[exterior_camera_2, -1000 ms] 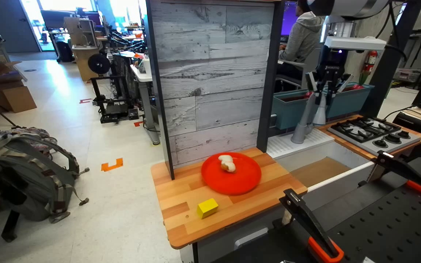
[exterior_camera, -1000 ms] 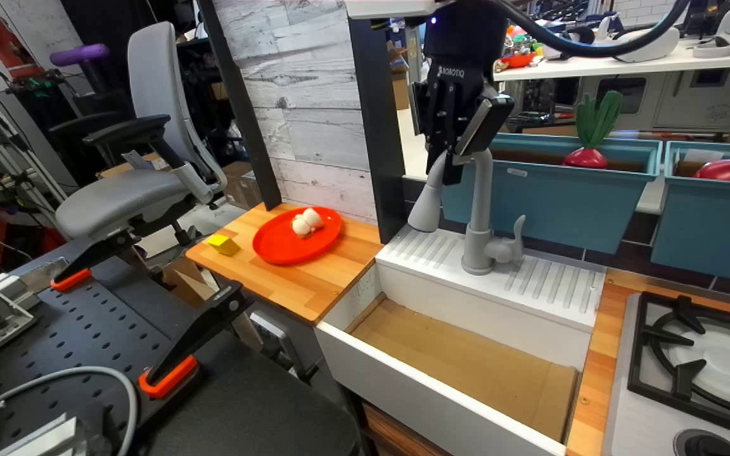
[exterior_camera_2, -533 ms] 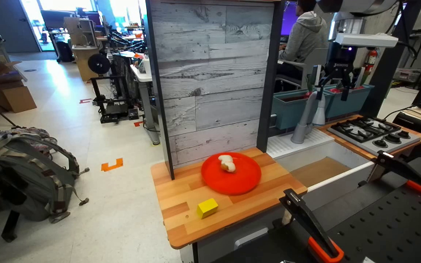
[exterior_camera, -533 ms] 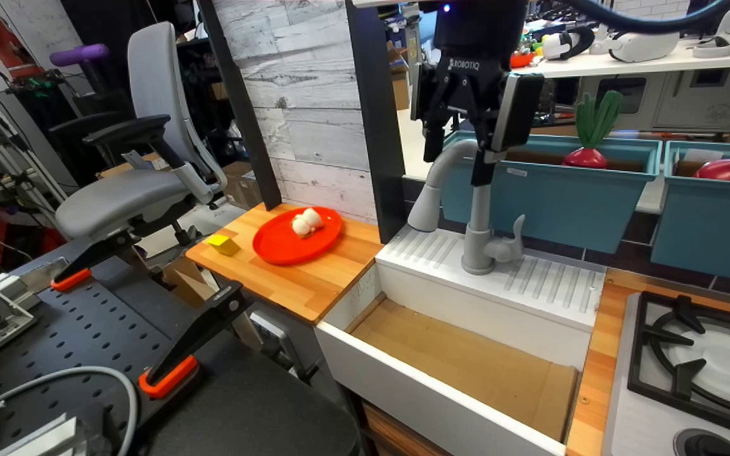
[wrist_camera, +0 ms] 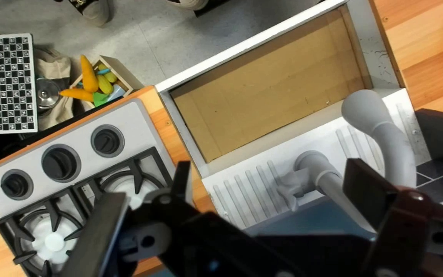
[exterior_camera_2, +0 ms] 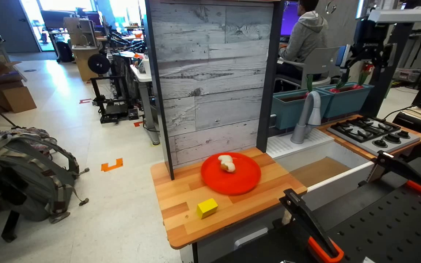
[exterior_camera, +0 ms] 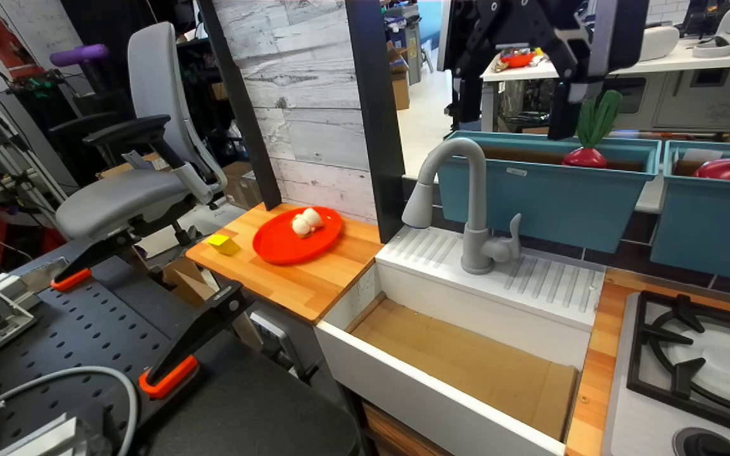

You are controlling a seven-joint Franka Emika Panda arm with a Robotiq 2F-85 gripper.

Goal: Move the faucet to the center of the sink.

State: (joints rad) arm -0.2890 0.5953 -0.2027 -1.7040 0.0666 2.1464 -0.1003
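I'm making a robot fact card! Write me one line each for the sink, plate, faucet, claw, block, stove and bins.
Sink: white, tan floor, ribbed back ledge
Plate: red, on the wooden counter, holding white lumps
Faucet: grey, upright on the ledge; spout angled toward the plate end, not the sink's middle
Claw: open, holding nothing, apart from the faucet
Block: yellow, on the counter near the plate
Stove: grey, across the sink from the plate
Bins: teal, behind the sink and stove, with red radishes
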